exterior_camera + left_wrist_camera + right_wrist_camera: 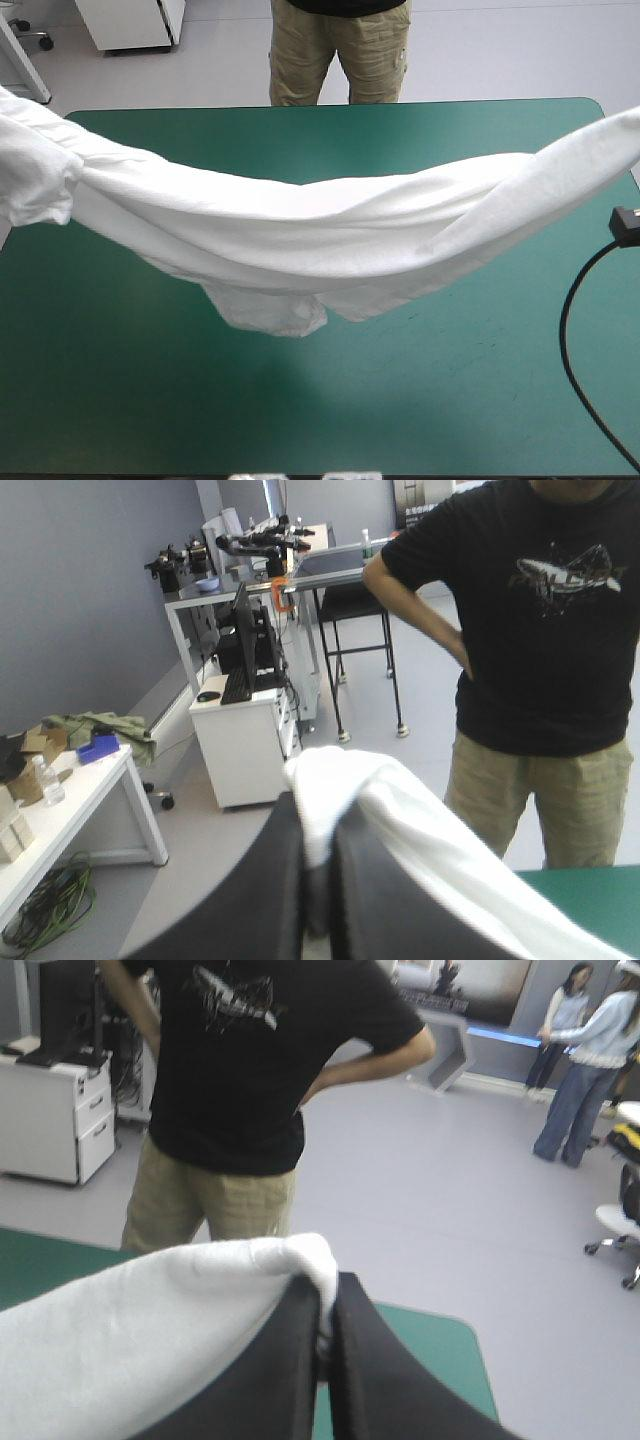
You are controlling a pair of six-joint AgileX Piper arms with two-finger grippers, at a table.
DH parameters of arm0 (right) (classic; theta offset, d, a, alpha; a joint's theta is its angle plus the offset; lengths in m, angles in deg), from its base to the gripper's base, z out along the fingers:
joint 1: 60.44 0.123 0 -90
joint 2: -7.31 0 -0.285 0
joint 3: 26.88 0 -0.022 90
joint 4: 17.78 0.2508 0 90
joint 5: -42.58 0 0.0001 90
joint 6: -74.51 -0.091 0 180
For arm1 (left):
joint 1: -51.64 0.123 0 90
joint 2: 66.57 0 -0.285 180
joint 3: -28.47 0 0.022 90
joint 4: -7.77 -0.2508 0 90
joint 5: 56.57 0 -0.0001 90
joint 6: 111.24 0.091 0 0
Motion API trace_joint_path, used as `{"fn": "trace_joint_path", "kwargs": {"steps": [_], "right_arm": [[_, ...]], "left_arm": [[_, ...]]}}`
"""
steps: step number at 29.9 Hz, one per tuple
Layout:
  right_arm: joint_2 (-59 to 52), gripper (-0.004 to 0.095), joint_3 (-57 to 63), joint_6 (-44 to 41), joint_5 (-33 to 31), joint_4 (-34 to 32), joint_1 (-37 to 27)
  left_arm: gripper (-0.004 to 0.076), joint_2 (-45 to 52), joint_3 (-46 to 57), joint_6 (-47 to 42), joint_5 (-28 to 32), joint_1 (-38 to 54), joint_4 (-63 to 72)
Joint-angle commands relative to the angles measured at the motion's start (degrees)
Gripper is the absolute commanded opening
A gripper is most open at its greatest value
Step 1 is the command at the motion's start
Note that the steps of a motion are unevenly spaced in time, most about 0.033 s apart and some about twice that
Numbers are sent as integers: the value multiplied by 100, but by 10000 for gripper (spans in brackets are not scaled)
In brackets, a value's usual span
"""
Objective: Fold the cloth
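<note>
Sagging white T-shirt (300,235) over the teal-green table cover (300,420).

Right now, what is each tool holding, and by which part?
The T-shirt, held by both: the left tool is shut on one bunched end, the right tool on the opposite end; the middle sags between them over the table.

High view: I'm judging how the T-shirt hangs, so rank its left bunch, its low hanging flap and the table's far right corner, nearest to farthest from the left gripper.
1. left bunch, at the T-shirt end leading to the left gripper.
2. hanging flap, low over mid-table.
3. table's far right corner, opposite side.
</note>
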Motion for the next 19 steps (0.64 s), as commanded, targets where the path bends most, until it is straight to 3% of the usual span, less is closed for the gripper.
{"fn": "trace_joint_path", "kwargs": {"steps": [1,7,13,19], "right_arm": [[45,-17,232,148,101,251,-12],[148,-17,1578,400,255,786,-12],[822,-17,2900,706,747,1135,-12],[2185,-17,3400,912,1827,1118,-12]], "left_arm": [[-9,6,554,19,-196,-16,-138],[-9,-361,2387,19,-10,-16,-138],[-9,-1213,3597,19,1078,-16,154],[-9,-2376,3689,-16,2211,-16,389]]}}
